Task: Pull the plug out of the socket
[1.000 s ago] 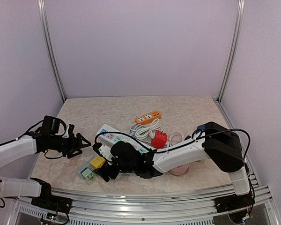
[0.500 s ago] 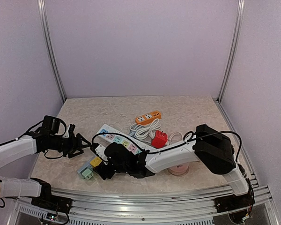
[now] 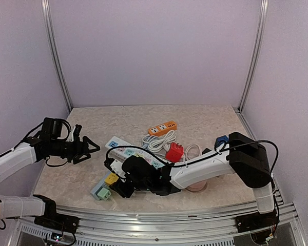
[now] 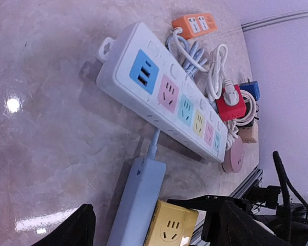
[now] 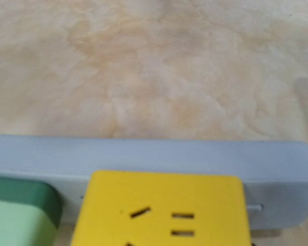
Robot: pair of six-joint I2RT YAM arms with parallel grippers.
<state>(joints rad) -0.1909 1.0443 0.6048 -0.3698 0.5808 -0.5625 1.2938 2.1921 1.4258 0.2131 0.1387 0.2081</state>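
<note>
A yellow cube plug (image 3: 111, 179) sits in a pale blue socket strip (image 3: 98, 186) near the table's front, with a green plug (image 3: 103, 193) beside it. My right gripper (image 3: 122, 185) is at the yellow plug. In the right wrist view the yellow plug (image 5: 161, 210) fills the lower middle against the socket strip (image 5: 143, 154), and my fingers are out of frame. In the left wrist view one black right finger (image 4: 205, 201) lies along the yellow plug (image 4: 170, 230). My left gripper (image 3: 90, 149) hangs open, to the left of and above the strip (image 4: 138, 197), holding nothing.
A white multi-socket strip (image 3: 131, 154) lies behind the blue one, with coiled white cable (image 3: 156, 142), an orange strip (image 3: 162, 127), a red adapter (image 3: 174, 151), a blue adapter (image 3: 221, 140) and a pink disc (image 3: 195, 187) to the right. The front rail (image 3: 159, 212) is close.
My left gripper has risen a little. The blue strip with its plugs has shifted slightly right and nearer, with my right gripper at the yellow plug.
</note>
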